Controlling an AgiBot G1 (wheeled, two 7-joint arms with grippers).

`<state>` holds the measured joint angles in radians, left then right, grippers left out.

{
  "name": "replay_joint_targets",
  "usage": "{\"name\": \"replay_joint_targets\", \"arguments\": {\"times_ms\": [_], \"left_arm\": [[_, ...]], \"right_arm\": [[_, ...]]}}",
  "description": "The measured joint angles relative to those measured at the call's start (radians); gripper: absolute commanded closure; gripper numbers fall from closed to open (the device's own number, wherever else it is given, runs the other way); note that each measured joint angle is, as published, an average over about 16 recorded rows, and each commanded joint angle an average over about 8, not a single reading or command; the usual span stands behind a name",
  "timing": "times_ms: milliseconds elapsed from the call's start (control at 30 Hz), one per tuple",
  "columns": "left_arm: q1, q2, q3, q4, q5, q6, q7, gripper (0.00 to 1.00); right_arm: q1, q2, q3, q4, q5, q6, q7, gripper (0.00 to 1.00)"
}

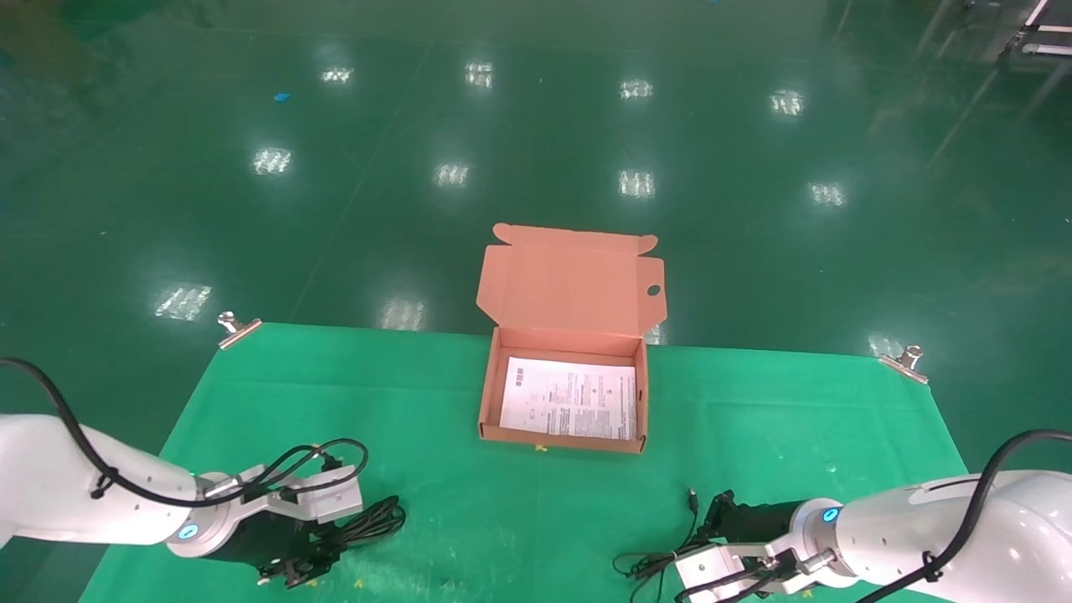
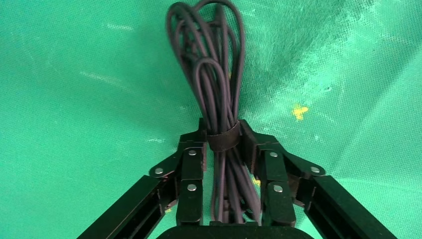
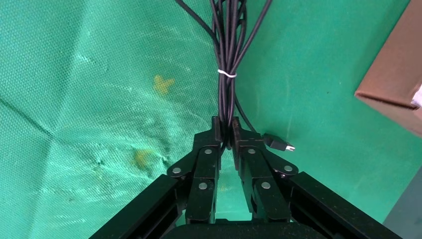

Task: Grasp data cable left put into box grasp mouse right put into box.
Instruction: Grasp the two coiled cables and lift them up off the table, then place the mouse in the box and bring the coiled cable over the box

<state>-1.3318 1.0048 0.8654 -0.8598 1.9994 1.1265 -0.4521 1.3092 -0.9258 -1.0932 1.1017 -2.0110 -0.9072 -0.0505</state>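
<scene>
bright even overhead light; ceiling-lamp glare on glossy floor (image 1: 536, 151); soft shadows; sharp.

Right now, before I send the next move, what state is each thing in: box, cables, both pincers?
box: open, lid flap standing up, printed sheet flat inside.
data cable: looped, strapped mid-bundle, clamped.
left pincer: shut on the data cable, low over the cloth.
thin cord bundle: bound by a white tie, plug loose, clamped.
right pincer: shut on the thin cord bundle.
mouse: not visible.
</scene>
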Motion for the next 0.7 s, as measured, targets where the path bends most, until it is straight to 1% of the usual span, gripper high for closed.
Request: {"name": "replay_joint_targets", "arguments": {"times_ms": [167, 367, 567, 700], "left_arm": [[0.006, -0.047, -0.008, -0.068, -0.02, 0.014, 0.036, 1.0], [0.011, -0.129, -0.031, -0.2, -0.035, -0.001, 0.094, 1.0], [-0.002, -0.186, -0.063, -0.325, -0.027, -0.076, 0.153, 1.0], [-0.021, -0.19, -0.087, -0.375, -0.02, -0.147, 0.192, 1.0]], "right_arm": [[0.005, 0.034, 0.014, 0.043, 0.012, -0.008, 0.027, 1.0], [0.03, 0.117, 0.056, 0.139, 0.02, -0.01, 0.098, 1.0], [0.091, 0.197, 0.117, 0.226, 0.016, 0.011, 0.159, 1.0], [0.146, 0.213, 0.158, 0.25, 0.009, 0.048, 0.174, 1.0]]}}
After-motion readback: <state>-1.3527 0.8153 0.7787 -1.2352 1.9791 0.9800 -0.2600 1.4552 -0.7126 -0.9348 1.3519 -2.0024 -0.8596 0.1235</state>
